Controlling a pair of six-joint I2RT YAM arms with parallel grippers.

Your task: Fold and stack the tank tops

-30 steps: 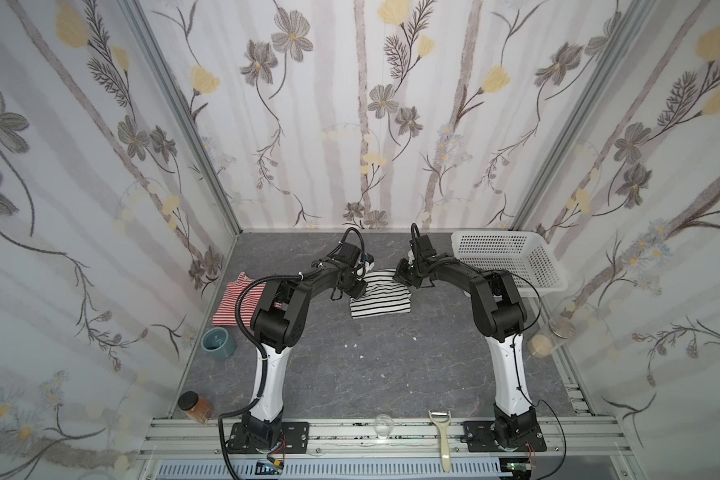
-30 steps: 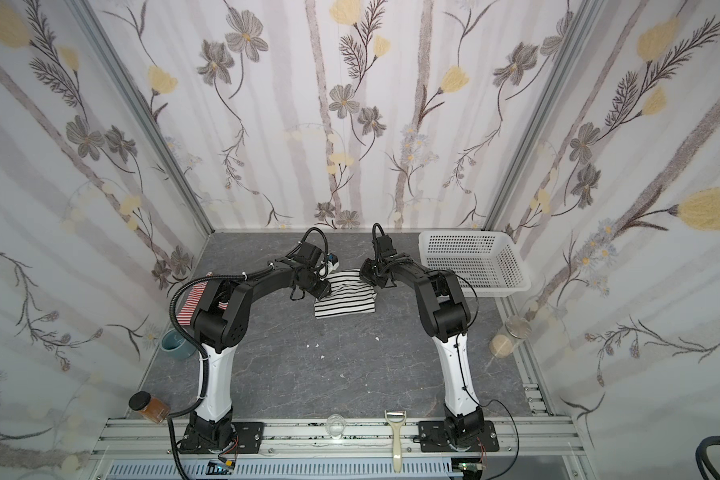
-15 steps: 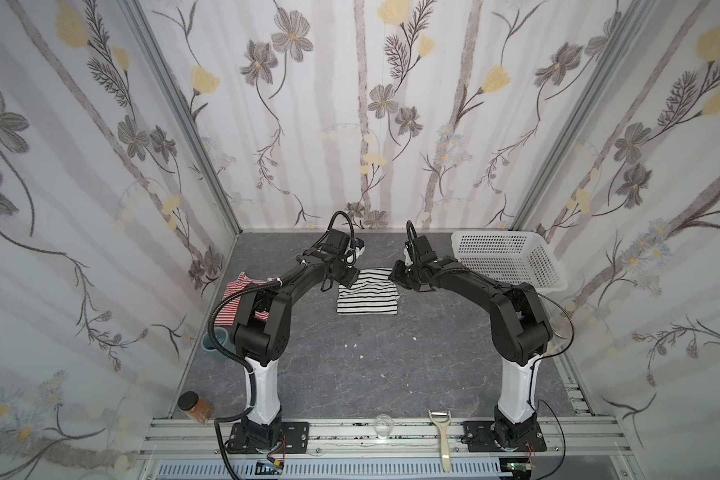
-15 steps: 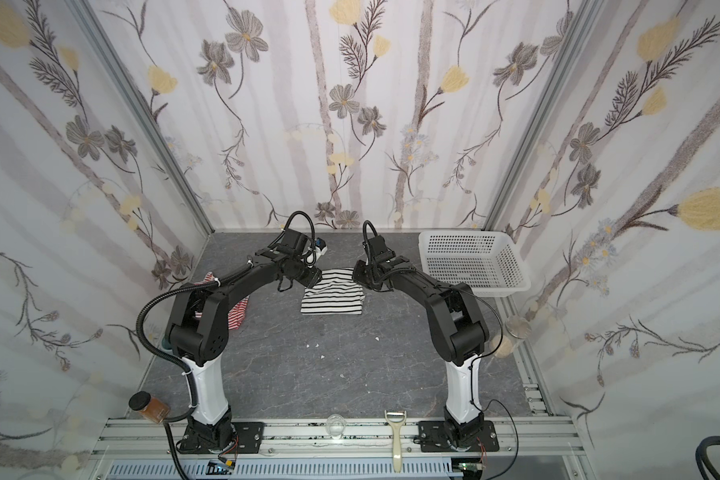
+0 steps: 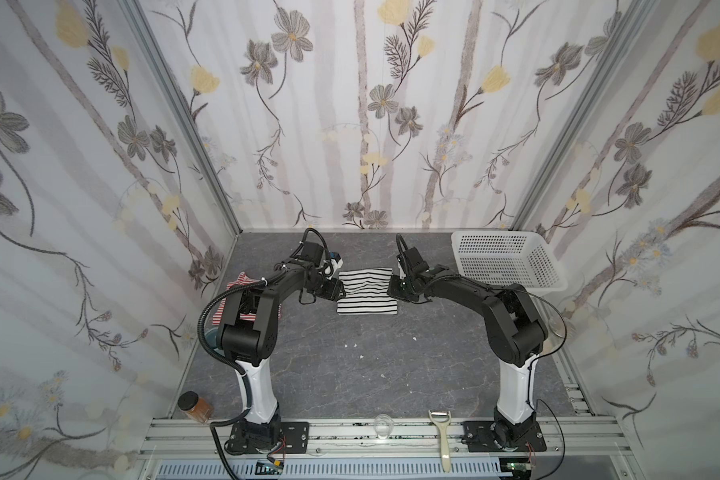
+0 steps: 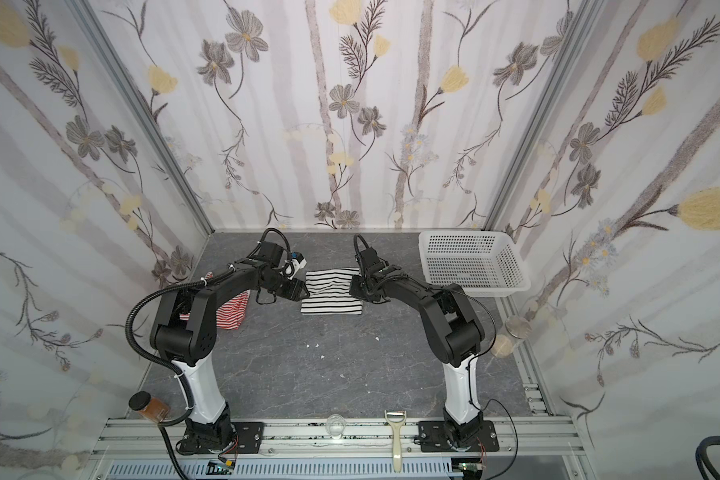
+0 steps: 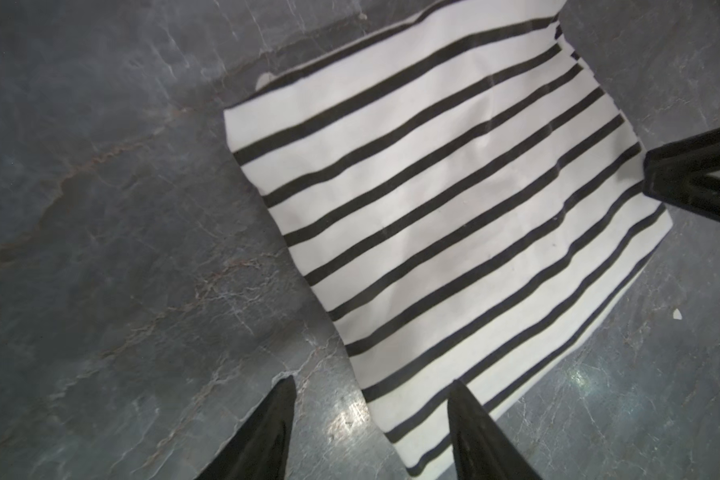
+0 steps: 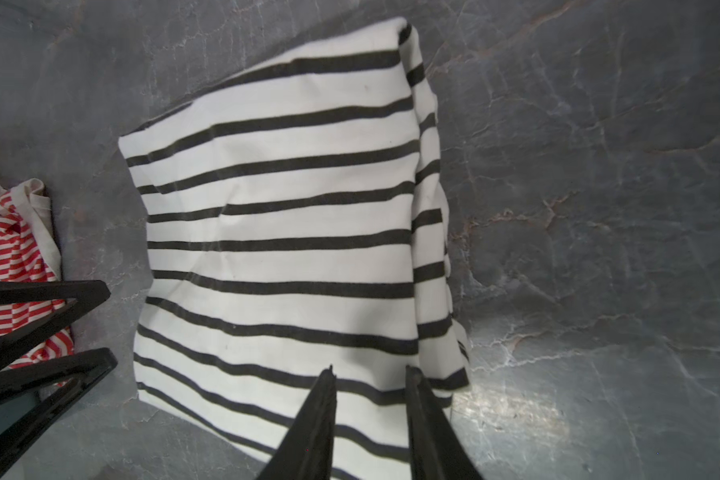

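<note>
Top views: two black arms reach in from either side toward a folded black-striped tank top [image 5: 366, 293], which lies flat on the grey table [image 5: 371, 365] near its far end, seen in both top views.
Left gripper [image 5: 336, 291]: low at the folded top's left edge; its opening cannot be judged from up here.
Right gripper [image 5: 392, 286]: at the top's right edge, facing the left gripper across the cloth.
Red-striped tank top [image 6: 233, 312]: bunched on the table's left side, partly hidden behind the left arm, apart from the folded one.
Basket [image 5: 491, 234]: white and perforated, in the far right corner, well apart from both tops.
Left wrist view: the left gripper [image 7: 373, 380] stands wide open with nothing between its fingers. One finger hangs over bare table and the other over the edge of the black-striped tank top [image 7: 433, 208], a neat rectangle. A finger of the right gripper shows at the opposite edge.
Right wrist view: the right gripper [image 8: 370, 370] is parted by a narrow gap and grasps nothing, its tips over the black-striped tank top [image 8: 275, 228]; whether they touch the cloth cannot be told.
Neighbouring cloth: the red-striped tank top [image 8: 13, 249] lies beside the folded one without touching it, behind the left gripper's spread fingers.
</note>
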